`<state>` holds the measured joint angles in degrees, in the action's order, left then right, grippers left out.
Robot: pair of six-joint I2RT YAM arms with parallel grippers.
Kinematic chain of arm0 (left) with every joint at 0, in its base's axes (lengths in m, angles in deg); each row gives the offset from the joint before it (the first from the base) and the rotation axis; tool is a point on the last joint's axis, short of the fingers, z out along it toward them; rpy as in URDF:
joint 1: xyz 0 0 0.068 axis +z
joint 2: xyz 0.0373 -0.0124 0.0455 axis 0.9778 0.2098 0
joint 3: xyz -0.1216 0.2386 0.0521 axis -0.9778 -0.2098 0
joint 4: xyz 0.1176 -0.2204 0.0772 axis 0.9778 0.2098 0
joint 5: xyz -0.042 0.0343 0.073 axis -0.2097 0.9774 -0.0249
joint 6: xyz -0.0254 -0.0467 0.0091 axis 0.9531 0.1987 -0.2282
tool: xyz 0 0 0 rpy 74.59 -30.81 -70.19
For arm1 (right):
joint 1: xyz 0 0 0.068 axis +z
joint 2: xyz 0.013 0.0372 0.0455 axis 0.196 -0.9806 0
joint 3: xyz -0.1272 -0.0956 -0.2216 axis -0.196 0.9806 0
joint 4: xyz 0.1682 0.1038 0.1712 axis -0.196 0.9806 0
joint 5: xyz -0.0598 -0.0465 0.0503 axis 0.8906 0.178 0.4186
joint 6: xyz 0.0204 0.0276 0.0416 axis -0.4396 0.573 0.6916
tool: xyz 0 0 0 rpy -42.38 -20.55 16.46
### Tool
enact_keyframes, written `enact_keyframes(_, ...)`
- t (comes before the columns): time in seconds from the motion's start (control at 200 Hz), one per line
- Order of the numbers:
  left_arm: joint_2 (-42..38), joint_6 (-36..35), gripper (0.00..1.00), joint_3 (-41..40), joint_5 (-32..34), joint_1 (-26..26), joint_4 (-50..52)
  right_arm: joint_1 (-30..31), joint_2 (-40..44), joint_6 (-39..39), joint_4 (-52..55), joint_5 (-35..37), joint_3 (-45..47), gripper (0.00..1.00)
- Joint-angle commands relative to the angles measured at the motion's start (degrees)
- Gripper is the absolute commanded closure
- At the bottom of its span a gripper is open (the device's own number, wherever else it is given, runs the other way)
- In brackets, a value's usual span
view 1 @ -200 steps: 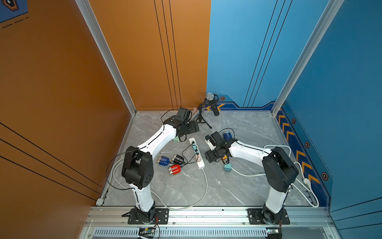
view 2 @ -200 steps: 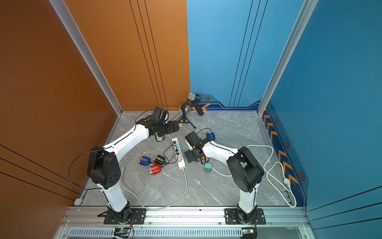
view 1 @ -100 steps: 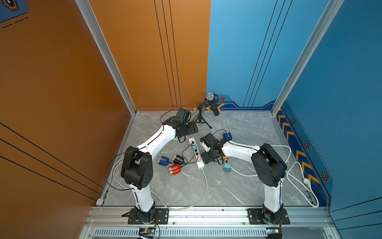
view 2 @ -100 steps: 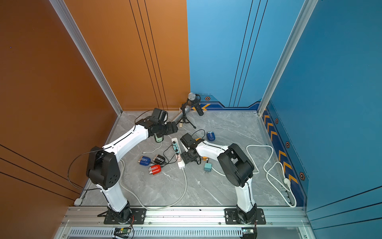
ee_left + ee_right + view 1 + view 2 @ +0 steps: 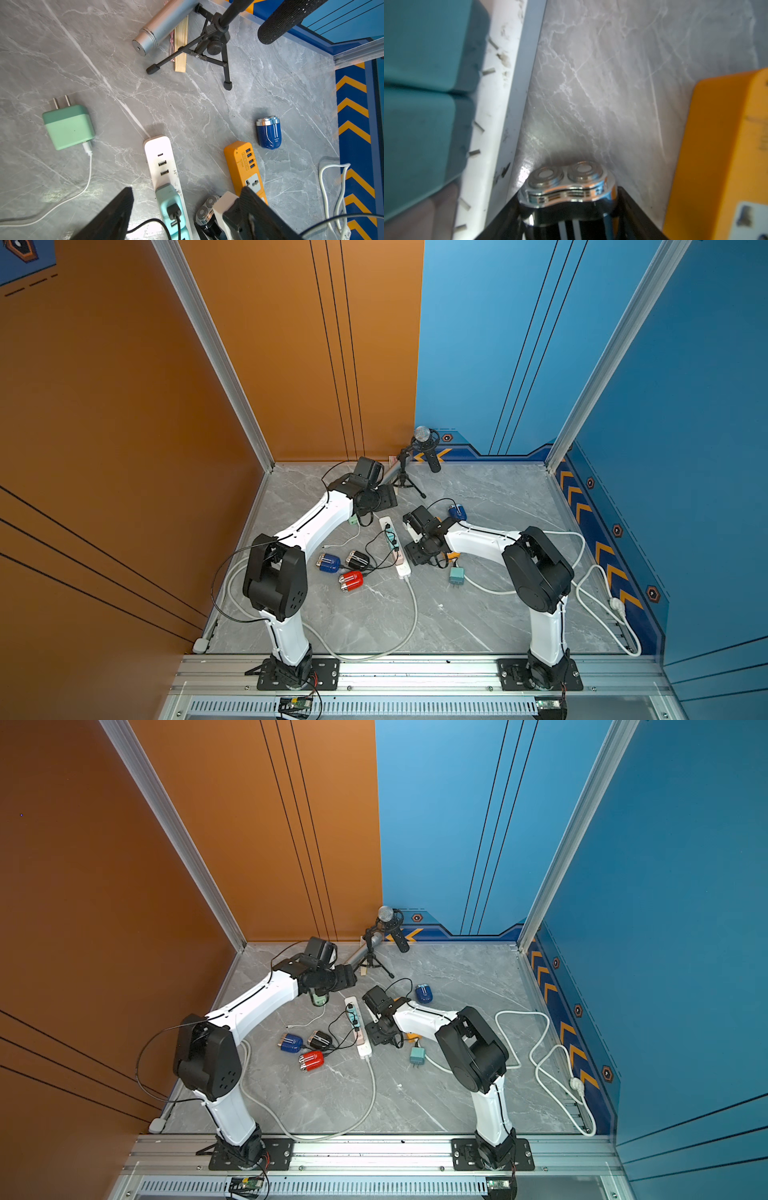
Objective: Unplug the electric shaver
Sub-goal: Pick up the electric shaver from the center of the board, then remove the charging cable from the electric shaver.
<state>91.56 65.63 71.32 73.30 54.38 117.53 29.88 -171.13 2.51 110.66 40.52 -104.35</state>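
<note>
"Electric shaver (image 5: 566,187): where are we finding it?"
"We are seeing it lying on the grey marbled worktop (image 5: 612,83), in the lane between the white power strip (image 5: 500,104) and the orange power strip (image 5: 716,145)."
"How is it looking to us?"
"It is showing us two round silver cutting heads on a shiny chrome top, over a black body with white stripes."
"And the jaws?"
"The right jaws are flanking its body closely, but we are not managing to tell whether they are pressing on it. The left jaws are standing wide apart near the white power strip, holding nothing."
</note>
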Motion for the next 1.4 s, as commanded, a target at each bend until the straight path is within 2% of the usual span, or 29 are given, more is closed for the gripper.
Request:
enact_keyframes(0.0,-2.62,-1.02,0.18,-2.0,-0.34,0.39,0.89,-0.33,2.31,1.49,0.01,2.31,-0.47,0.38)
enact_keyframes(0.295,-7.38,-3.45,0.21,-6.49,-4.82,-0.75,-3.18,-0.58,11.15,9.26,-0.36,7.18,2.2,0.45)
enact_keyframes(0.365,-9.4,-2.85,0.22,-10.04,-7.47,-0.84,-6.8,-2.29,13.16,11.84,-0.6,8.23,3.31,0.46)
enact_keyframes(0.595,-15.0,-1.87,0.26,-21.79,-17.32,-2.86,-18.82,-2.61,17.33,19.06,-1.22,11.49,5.62,0.47)
enact_keyframes(0.751,-16.02,1.55,0.28,-29.1,-23.75,-5.54,-31.49,-2.26,19.77,22.52,-1.84,13.16,6.59,0.47)
enact_keyframes(0.951,-16.34,-1.04,0.32,-33.1,-26.72,-10.44,-35.32,-1.37,22.97,27.45,-2.47,15.51,7.75,0.47)
enact_keyframes(1.091,-17.63,-0.26,0.33,-37.9,-28.28,-11.18,-40.18,0.72,24.51,30.33,-2.56,16.95,8.43,0.47)
enact_keyframes(1.396,-20.23,-0.37,0.33,-38.79,-28.46,-12.85,-42.03,2.76,27.34,34.43,-2.78,18.94,11.11,0.47)
